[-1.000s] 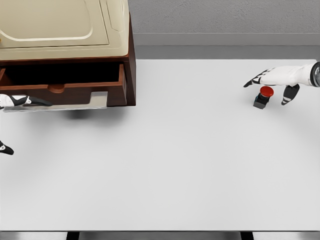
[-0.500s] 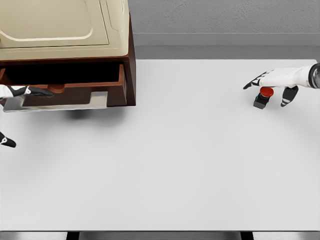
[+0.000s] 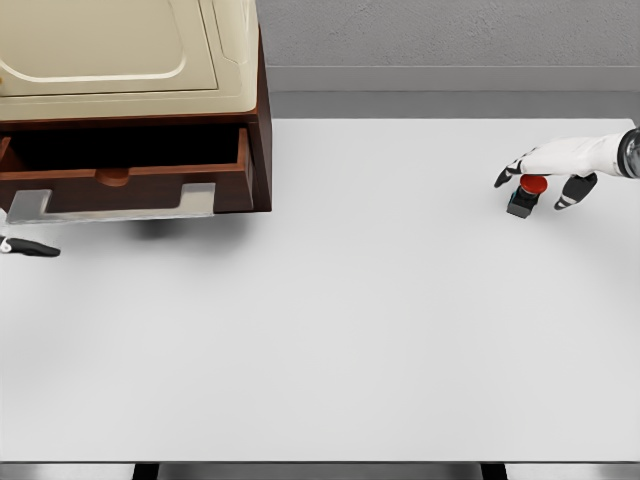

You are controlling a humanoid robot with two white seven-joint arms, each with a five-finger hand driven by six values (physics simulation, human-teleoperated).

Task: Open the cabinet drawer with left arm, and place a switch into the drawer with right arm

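The switch [image 3: 524,196], a small dark block topped by a red round button, stands upright on the white tabletop [image 3: 340,330] near its right edge, toward the far right corner. The right hand [image 3: 545,170], white with dark fingertips, hangs directly over the switch with its arm entering from the right edge; its fingers are spread, one group reaching down on the left of the red button and another on the right, so that the switch sits between them, but whether any finger touches it cannot be told and no grasp is closed. Well apart, at the far left corner of the tabletop, stands the cabinet [image 3: 262,130], dark brown wood with a cream top. Its drawer [image 3: 130,180] is pulled out, showing a dark interior and a silver handle along its near edge. Of the left hand [image 3: 28,248] only a dark-tipped finger shows at the left edge, just in front of the drawer and not touching it; its state cannot be told.
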